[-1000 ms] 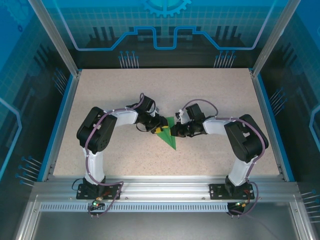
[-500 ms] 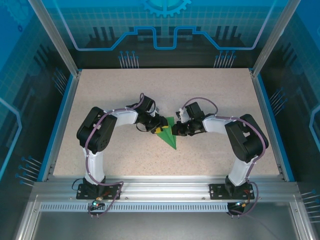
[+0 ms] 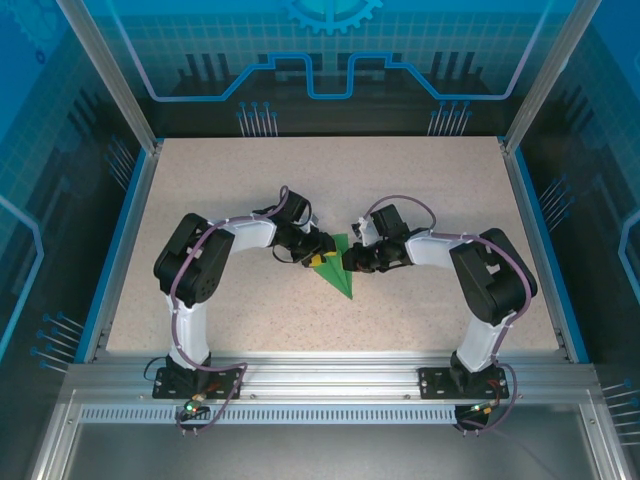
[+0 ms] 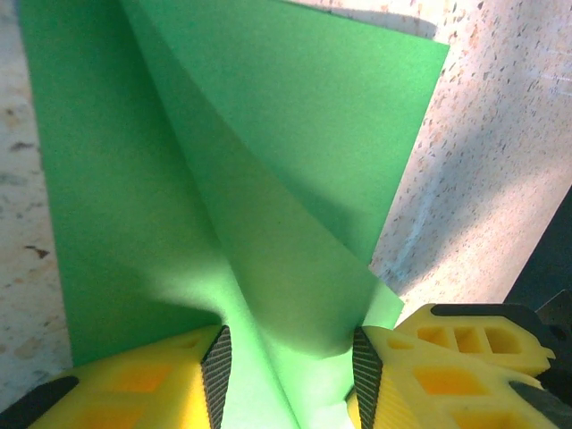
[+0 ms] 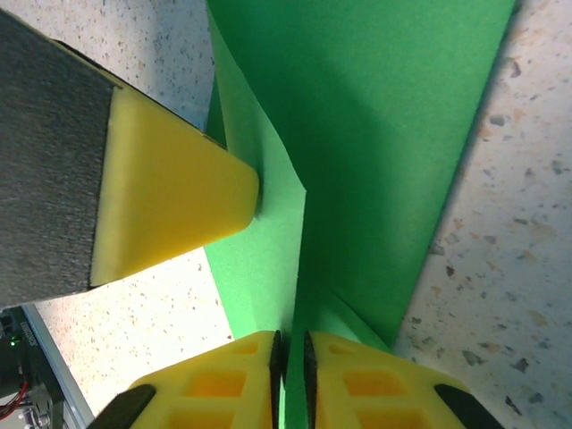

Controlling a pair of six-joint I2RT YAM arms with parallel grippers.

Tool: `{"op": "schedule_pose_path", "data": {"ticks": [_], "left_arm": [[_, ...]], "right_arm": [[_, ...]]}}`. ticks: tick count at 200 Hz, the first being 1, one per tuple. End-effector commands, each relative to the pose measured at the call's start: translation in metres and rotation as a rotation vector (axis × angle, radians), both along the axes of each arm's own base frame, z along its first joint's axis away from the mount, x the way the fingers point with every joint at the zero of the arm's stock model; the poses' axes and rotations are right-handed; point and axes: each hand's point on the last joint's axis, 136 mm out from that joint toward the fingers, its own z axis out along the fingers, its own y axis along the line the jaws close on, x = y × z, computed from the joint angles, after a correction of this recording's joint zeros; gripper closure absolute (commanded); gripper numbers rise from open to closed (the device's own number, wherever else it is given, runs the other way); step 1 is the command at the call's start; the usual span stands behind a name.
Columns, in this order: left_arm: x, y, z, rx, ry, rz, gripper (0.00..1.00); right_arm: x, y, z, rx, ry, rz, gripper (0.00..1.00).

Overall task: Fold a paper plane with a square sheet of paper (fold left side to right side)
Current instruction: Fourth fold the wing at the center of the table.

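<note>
Green paper, already narrowed to a pointed dart, lies on the counter (image 3: 250, 190) midway between the two arms. This is the paper plane (image 3: 340, 272), with its nose toward the near edge. Judging by that shape, the early folds are done and the step in hand is a late one: bringing the left half over onto the right along the long centre crease. The next move would call for one side to be pinned flat while the other is carried across and pressed down without dragging the thin sheet. The left fingers (image 4: 134, 384) stand about half apart, tips down on the paper, with a raised ridge of it filling the gap between them. The right fingers (image 5: 223, 380) are almost together, opening around a thin standing flap at the crease.
</note>
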Motion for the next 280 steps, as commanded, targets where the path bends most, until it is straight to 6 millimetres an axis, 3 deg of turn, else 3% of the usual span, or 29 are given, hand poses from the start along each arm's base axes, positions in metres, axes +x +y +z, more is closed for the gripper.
{"op": "schedule_pose_path", "data": {"ticks": [1, 66, 121, 126, 156, 212, 244, 280], "left_arm": [[-0.007, 0.004, -0.019, 0.049, 0.065, 0.010, 0.56], [-0.007, 0.001, -0.019, 0.047, 0.071, 0.007, 0.56], [-0.007, 0.002, -0.018, 0.048, 0.066, 0.006, 0.56], [-0.007, 0.002, -0.017, 0.048, 0.065, 0.006, 0.56], [-0.008, 0.003, -0.016, 0.052, 0.062, 0.005, 0.56], [-0.011, 0.007, -0.008, 0.073, 0.048, -0.002, 0.54], [-0.012, 0.008, -0.011, 0.077, 0.053, -0.002, 0.54], [-0.012, 0.008, -0.017, 0.082, 0.067, 0.000, 0.55]], "right_arm": [[-0.009, 0.000, 0.010, 0.037, -0.012, 0.014, 0.77], [-0.024, 0.006, 0.003, 0.015, -0.001, 0.038, 0.67], [-0.024, 0.014, -0.008, -0.026, 0.016, 0.065, 0.67], [-0.016, 0.018, 0.000, -0.019, -0.006, 0.064, 0.67], [-0.015, 0.019, -0.002, -0.029, -0.003, 0.076, 0.71], [-0.015, 0.020, 0.000, -0.009, 0.003, 0.103, 0.90], [-0.018, 0.019, -0.003, -0.010, 0.018, 0.109, 0.90], [-0.017, 0.015, 0.003, -0.003, 0.004, 0.097, 0.84]]}}
